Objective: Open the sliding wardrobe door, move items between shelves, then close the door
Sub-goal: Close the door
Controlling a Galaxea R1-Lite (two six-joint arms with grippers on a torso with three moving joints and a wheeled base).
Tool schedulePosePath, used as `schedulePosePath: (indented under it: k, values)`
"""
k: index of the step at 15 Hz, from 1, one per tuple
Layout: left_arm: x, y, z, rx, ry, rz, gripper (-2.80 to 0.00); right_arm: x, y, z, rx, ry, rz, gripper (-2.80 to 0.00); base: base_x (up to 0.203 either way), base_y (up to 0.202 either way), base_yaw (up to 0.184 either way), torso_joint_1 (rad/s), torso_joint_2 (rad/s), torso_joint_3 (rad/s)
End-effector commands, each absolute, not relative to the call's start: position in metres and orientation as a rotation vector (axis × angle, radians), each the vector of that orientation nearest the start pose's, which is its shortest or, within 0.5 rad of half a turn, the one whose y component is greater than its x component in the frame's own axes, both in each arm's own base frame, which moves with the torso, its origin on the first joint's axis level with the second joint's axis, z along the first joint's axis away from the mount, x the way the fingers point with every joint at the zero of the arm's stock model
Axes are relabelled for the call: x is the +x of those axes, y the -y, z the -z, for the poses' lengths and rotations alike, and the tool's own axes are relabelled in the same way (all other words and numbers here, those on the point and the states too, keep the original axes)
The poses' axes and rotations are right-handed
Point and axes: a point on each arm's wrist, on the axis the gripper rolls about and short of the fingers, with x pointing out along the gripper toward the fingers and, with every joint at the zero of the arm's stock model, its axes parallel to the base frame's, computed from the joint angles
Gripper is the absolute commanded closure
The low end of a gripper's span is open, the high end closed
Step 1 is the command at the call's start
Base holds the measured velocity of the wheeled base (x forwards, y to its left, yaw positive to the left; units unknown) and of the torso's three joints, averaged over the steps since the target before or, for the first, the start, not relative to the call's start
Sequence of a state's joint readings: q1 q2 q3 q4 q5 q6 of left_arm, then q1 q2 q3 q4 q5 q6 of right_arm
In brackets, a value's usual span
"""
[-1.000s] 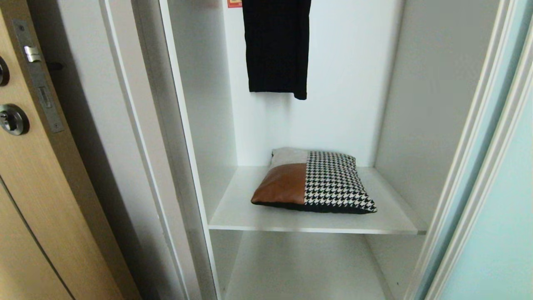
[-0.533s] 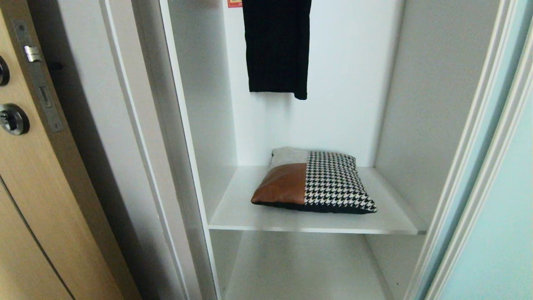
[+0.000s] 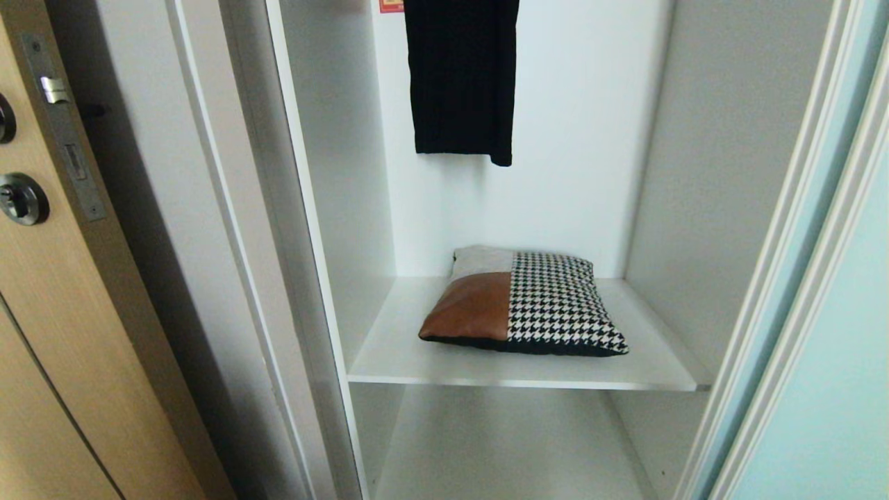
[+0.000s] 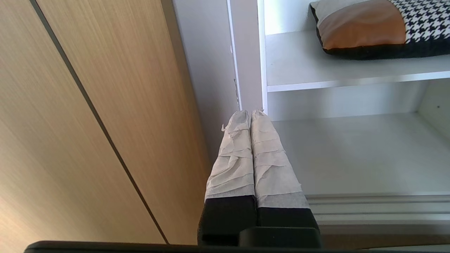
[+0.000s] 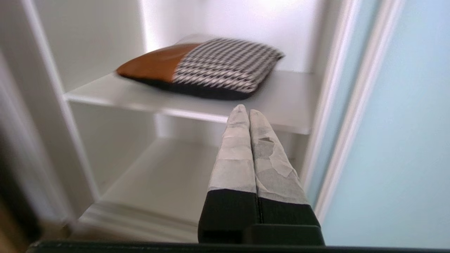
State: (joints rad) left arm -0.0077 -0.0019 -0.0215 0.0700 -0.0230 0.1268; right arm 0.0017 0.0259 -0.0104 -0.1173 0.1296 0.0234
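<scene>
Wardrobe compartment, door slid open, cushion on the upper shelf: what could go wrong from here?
1. The patchwork cushion lies near the front edge of the upper shelf; a careless pull could drop it past the lower shelf.
2. Both the left gripper and the right gripper have shut jaws; reaching in like that would push the cushion instead of gripping it.
3. The sliding wardrobe door stands close on the right, so the right arm could knock its frame.
</scene>
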Motion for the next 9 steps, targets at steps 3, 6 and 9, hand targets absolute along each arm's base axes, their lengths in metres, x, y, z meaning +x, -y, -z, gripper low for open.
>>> schedulePosePath:
  k: [3,6,9]
  values:
    - [-0.0247,0.0003,-0.0741,0.127,-0.046,0.034,0.00,-0.0231,0.0001,-0.0776,0.039,0.023,0.001,0.00,0.000,0.000,0.000,0.000,0.00,0.000]
    - [-0.0247,0.0003,-0.0741,0.127,-0.046,0.034,0.00,-0.0231,0.0002,-0.0773,0.031,0.022,0.006,0.00,0.000,0.000,0.000,0.000,0.00,0.000]
    - [-0.0247,0.0003,-0.0741,0.127,-0.046,0.034,0.00,-0.0231,0.0002,-0.0771,0.031,0.020,0.006,0.00,0.000,0.000,0.000,0.000,0.00,0.000]
